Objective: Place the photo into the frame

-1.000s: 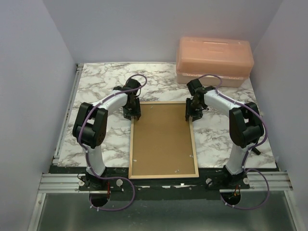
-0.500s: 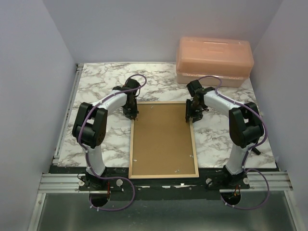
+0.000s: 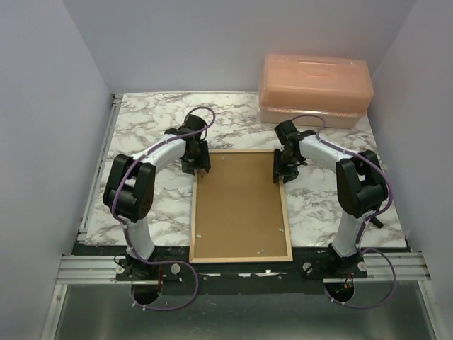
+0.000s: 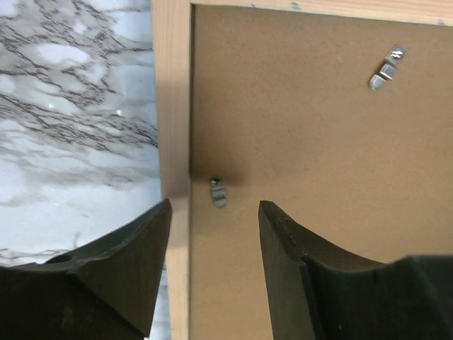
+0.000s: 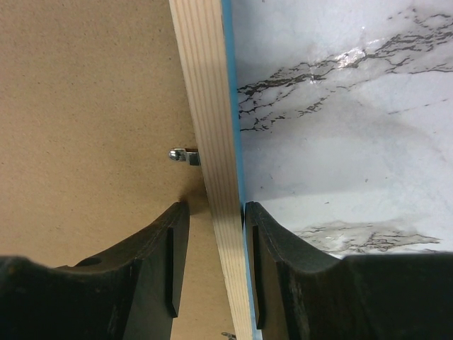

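Note:
The frame (image 3: pixel 284 212) lies face down on the marble table, pale wood back up, with a brown hardboard backing (image 3: pixel 239 205) in it. The photo is hidden. My left gripper (image 3: pixel 197 168) is at the frame's far left corner; in the left wrist view it (image 4: pixel 214 212) is open, straddling the left rail (image 4: pixel 172 92) and a small metal tab (image 4: pixel 218 192). My right gripper (image 3: pixel 279 173) is at the far right rail; in the right wrist view it (image 5: pixel 214 207) is narrowly open astride the rail (image 5: pixel 202 78), the outer finger against the blue edge, beside a metal tab (image 5: pixel 182 155).
A peach plastic box (image 3: pixel 316 88) stands at the back right of the table. Another metal tab (image 4: pixel 387 67) sits near the backing's far edge. Marble tabletop (image 3: pixel 141 127) lies left and right of the frame.
My left gripper has shifted slightly right over the frame's far left corner, and its arm has swung a little. The right arm and the frame have hardly moved.

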You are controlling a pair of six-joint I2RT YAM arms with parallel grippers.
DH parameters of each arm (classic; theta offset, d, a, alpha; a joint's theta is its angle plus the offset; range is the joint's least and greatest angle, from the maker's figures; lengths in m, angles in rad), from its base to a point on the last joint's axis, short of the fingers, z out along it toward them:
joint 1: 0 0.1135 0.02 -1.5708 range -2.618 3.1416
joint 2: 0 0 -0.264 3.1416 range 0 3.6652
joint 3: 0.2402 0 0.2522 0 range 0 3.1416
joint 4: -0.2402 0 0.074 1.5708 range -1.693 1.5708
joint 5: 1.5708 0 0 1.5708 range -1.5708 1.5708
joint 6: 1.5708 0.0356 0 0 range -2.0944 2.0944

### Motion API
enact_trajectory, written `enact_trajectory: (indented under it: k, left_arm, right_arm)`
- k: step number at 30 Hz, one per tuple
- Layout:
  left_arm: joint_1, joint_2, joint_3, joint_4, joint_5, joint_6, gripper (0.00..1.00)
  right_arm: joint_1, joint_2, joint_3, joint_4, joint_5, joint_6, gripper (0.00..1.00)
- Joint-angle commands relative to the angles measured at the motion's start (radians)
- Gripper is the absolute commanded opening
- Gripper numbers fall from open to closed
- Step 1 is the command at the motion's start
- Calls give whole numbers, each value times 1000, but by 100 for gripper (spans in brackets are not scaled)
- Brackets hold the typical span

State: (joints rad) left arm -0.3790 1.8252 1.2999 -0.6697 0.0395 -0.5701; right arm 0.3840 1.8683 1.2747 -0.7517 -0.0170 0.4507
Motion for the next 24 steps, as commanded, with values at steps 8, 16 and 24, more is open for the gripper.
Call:
enact_trajectory:
  k: [8,16,24]
  left_arm:
    - [-58,98,18,-30,-134,-3,36]
    - [-58,41,7,-39,-160,3,58]
    - [-58,73,34,-77,-190,-22,61]
  right_arm:
    - [-4,-4,-17,11,-32,-7,44]
    - [-4,-1,-23,15,-44,-9,44]
    - [-4,5,-33,24,-57,-10,44]
